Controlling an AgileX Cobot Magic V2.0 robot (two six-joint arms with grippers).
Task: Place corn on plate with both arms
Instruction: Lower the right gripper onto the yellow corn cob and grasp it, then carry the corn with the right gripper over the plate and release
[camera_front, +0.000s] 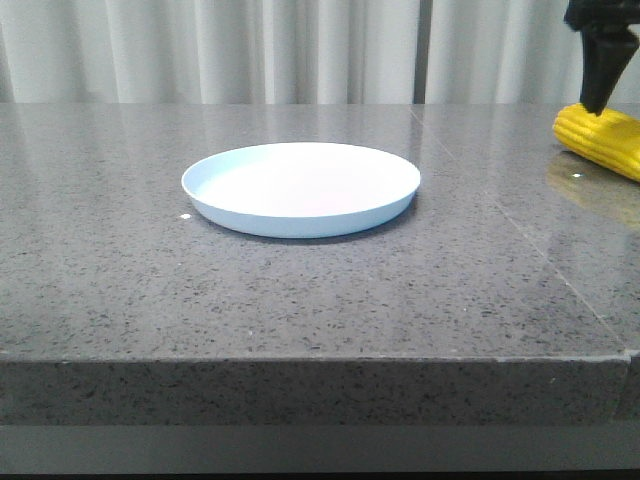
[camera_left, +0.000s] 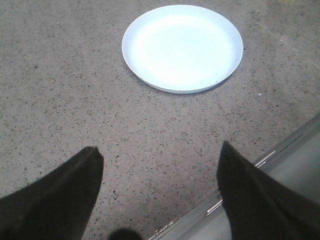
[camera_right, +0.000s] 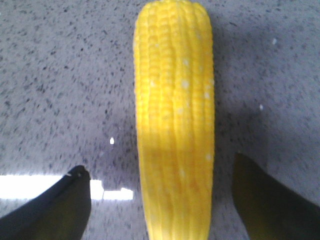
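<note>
The yellow corn lies on the grey table at the far right, partly cut off by the frame edge. My right gripper hangs just above it, open; in the right wrist view the corn runs between the two spread fingers without touching them. The pale blue plate sits empty at the table's middle. My left gripper is open and empty over the table near its front edge, with the plate ahead of it. The left gripper is out of the front view.
The grey speckled table has a seam running along its right part. Its front edge passes under the left gripper. White curtains hang behind the table.
</note>
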